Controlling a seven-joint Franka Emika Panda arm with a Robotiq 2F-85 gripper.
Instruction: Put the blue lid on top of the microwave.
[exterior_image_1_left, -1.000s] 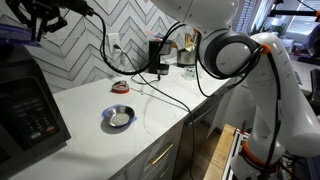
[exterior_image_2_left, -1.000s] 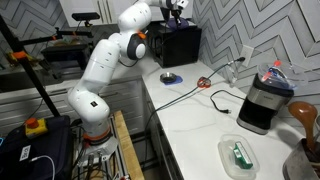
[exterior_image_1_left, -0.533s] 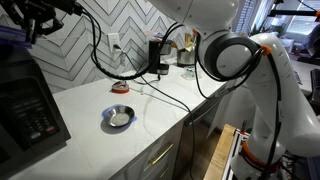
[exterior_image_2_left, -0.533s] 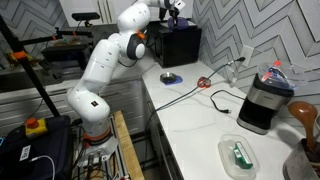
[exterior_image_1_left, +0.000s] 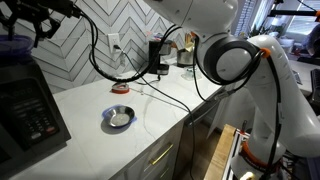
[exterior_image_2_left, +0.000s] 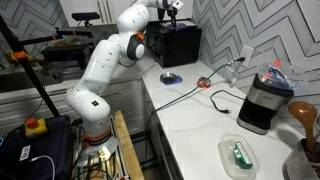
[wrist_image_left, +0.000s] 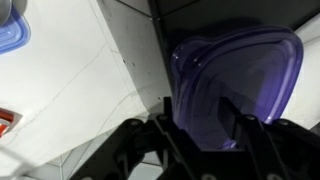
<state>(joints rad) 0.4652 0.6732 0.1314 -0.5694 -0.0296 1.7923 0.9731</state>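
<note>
The blue lid (wrist_image_left: 240, 80) lies on the dark top of the microwave (wrist_image_left: 230, 15). In the wrist view it fills the space between and beyond my two black fingers. My gripper (wrist_image_left: 205, 120) is open, with its fingers apart just above the lid's near edge. In an exterior view the lid (exterior_image_1_left: 13, 43) shows as a bluish patch on the microwave (exterior_image_1_left: 30, 105), just below my gripper (exterior_image_1_left: 42, 28). In an exterior view my gripper (exterior_image_2_left: 172, 10) hovers over the microwave (exterior_image_2_left: 180, 45); the lid shows as a bluish patch there.
A round blue-rimmed dish (exterior_image_1_left: 118, 117) sits on the white counter (exterior_image_1_left: 170, 95), also seen in an exterior view (exterior_image_2_left: 172, 78). A cable runs from the wall outlet across the counter. A small red item (exterior_image_1_left: 120, 87) lies near the wall. A white tray (exterior_image_2_left: 240, 153) lies near the counter's edge.
My gripper has shifted slightly above the microwave's top. It has released the lid onto the microwave.
</note>
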